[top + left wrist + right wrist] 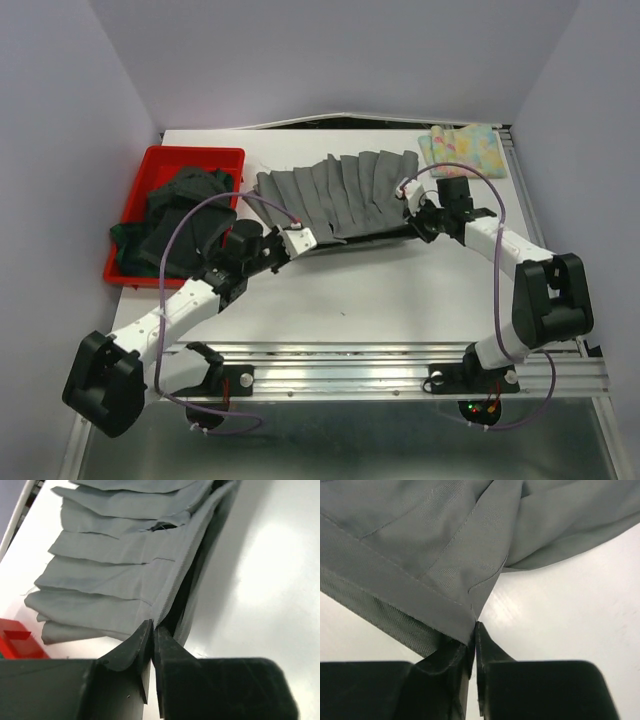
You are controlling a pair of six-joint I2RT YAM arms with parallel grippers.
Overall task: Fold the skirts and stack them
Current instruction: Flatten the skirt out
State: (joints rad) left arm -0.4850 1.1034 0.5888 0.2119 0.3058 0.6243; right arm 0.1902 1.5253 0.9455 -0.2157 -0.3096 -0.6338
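A grey pleated skirt (pixel 340 195) lies spread across the middle of the table, pleats fanning toward the back. My left gripper (pixel 298 238) sits at its near-left waistband corner. In the left wrist view the jaws (pixel 152 627) stand nearly together, pinching the edge of the grey pleated skirt (pixel 115 560). My right gripper (pixel 408 198) is at the right waistband corner. In the right wrist view its jaws (pixel 476 625) are closed to a thin slit on the corner of the skirt (pixel 420 545). A folded pastel floral skirt (pixel 462 150) lies at the back right.
A red bin (pixel 160 158) stands at the left edge of the table and holds a heap of dark skirts (pixel 180 215). White walls close in the back and both sides. The arms' metal mounting rail (pixel 340 365) runs along the near edge.
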